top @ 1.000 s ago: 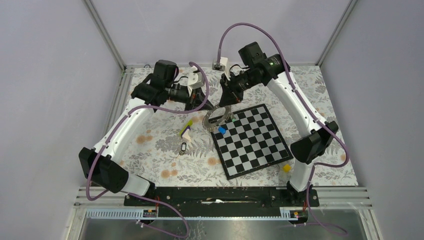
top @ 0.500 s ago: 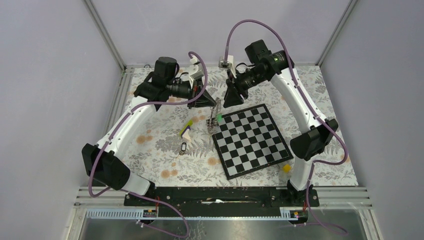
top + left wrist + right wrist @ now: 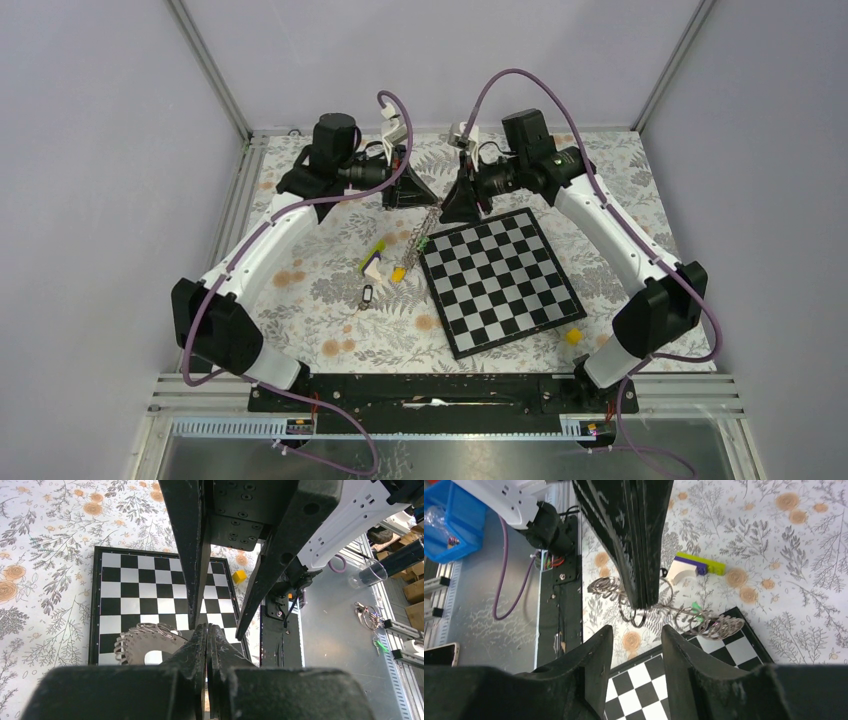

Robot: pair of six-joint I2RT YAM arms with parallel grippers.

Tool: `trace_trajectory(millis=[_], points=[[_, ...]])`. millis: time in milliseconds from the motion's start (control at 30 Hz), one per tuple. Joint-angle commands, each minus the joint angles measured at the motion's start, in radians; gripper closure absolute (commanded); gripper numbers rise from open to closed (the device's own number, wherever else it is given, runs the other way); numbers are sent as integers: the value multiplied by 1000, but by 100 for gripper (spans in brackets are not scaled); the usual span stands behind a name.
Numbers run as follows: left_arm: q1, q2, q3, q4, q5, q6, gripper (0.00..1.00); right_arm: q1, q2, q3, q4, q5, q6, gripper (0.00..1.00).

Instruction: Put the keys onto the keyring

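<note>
From above, the left gripper (image 3: 418, 197) and right gripper (image 3: 452, 205) meet over the stretched grey coiled metal keyring (image 3: 425, 228). A yellow-headed key (image 3: 398, 272) and a black-headed key (image 3: 368, 295) lie on the floral table (image 3: 300, 300).

The left wrist view shows that gripper's fingers (image 3: 197, 645) pinched together on the ring's rim.

In the right wrist view that gripper's fingers (image 3: 596, 650) stand apart, and a green-headed key (image 3: 695, 606) sits among the coils.

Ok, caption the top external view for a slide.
Left fingers pinch the stretched keyring by the chessboard; right fingers stand open alongside.
</note>
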Motion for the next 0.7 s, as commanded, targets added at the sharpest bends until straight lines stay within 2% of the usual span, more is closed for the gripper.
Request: trace_trajectory(millis=[0,233,400,533,667], points=[[-5,-5,-5,101,-4,-54,100,-4,-35,-22,191,-18,117,53],[-12,-6,-19,101,3,-57,100,-4,-48,-22,232,15,140,56],[-12,-6,-24,101,13,-53,100,-4,-66,-43,234,10,117,63],[-12,-8,-28,117,10,-64,100,-4,-78,-63,233,18,109,73],[-12,-9,-27,128,-5,-73,100,-4,-92,-94,233,-2,117,74]])
